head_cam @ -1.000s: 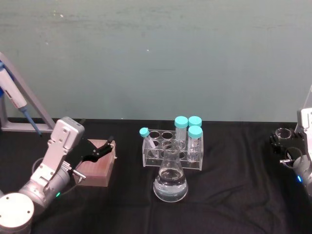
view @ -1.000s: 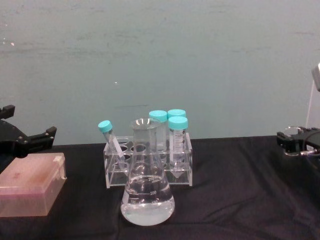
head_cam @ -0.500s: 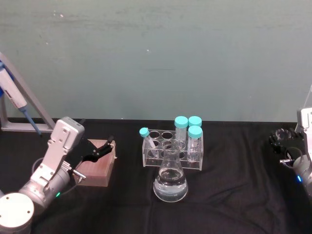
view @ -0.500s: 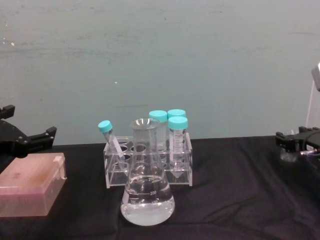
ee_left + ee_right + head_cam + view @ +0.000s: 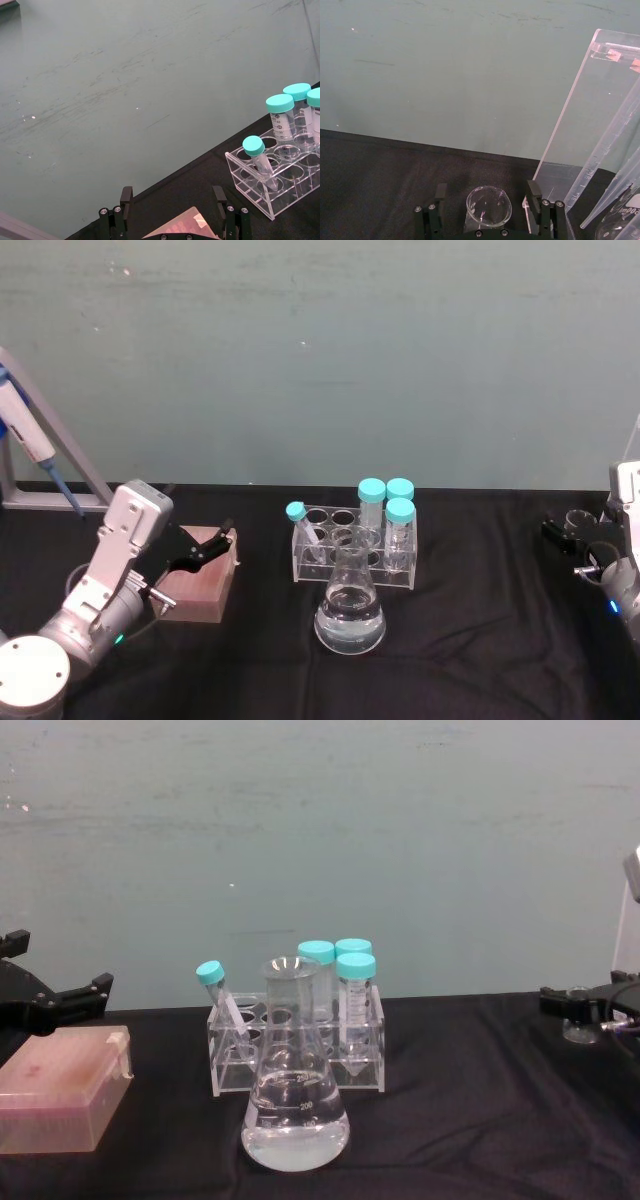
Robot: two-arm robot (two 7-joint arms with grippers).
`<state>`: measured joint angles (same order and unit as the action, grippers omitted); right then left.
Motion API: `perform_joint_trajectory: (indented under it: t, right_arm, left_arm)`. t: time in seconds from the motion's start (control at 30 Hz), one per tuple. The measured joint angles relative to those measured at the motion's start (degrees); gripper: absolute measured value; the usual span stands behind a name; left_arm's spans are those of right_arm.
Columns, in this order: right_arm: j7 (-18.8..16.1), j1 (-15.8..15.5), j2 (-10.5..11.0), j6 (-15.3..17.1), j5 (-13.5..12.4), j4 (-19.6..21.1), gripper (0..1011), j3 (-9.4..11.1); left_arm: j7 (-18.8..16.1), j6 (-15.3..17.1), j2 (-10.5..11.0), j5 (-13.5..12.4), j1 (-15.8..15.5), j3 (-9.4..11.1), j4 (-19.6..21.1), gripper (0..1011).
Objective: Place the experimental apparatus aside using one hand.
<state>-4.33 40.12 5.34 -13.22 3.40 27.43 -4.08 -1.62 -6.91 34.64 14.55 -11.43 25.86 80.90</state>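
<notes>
Fingers (image 5: 534,192) of right black two-jaw gripper (image 5: 575,1001): spread wide, gripping nothing. Between them, touching neither: small clear glass beaker (image 5: 488,206), apparently standing on black-clothed surface (image 5: 480,640). Just beside one finger: tall clear acrylic pipette stand (image 5: 570,145). Left black gripper (image 5: 210,545): idle, fingers parted above pinkish box (image 5: 200,585). Handling advice: keep beaker centred, travel straight and level, avoid clipping glass or stand.

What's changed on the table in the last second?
The right gripper opened its jaws, letting go of the small beaker, which now stands lower, on the black cloth between them. The left gripper, open at the pink box, the flask and the tube rack stayed put.
</notes>
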Motion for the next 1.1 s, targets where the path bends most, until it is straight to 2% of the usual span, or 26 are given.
perform_joint_trajectory:
  t: [0.03,0.5,0.57,0.87,1.0,1.1]
  right_arm:
    - [0.00,0.00,0.00,0.00,0.00,0.00,1003,0.00]
    - [-0.01,0.00,0.00,0.00,0.00,0.00,1003,0.00]
    - [-0.14,-0.41,0.06,-0.04,0.09,0.97,1003,-0.11]
    - [-2.78,-5.05,1.17,-0.56,1.02,10.86,1003,-1.48]
    - [-3.90,-6.42,1.62,-0.62,1.05,13.66,1003,-1.85]
    - [-5.62,-8.16,2.27,-0.62,0.78,17.24,1003,-2.34]
  left_arm:
    - [0.00,0.00,0.00,0.00,0.00,0.00,0.00,1000]
    - [0.00,0.00,0.00,0.00,0.00,0.00,0.00,1000]
    - [0.00,0.00,0.00,0.00,0.00,0.00,0.00,1000]
    - [0.00,0.00,0.00,0.00,0.00,0.00,0.00,1000]
    - [0.00,0.00,0.00,0.00,0.00,0.00,0.00,1000]
    - [0.00,0.00,0.00,0.00,0.00,0.00,0.00,1000]
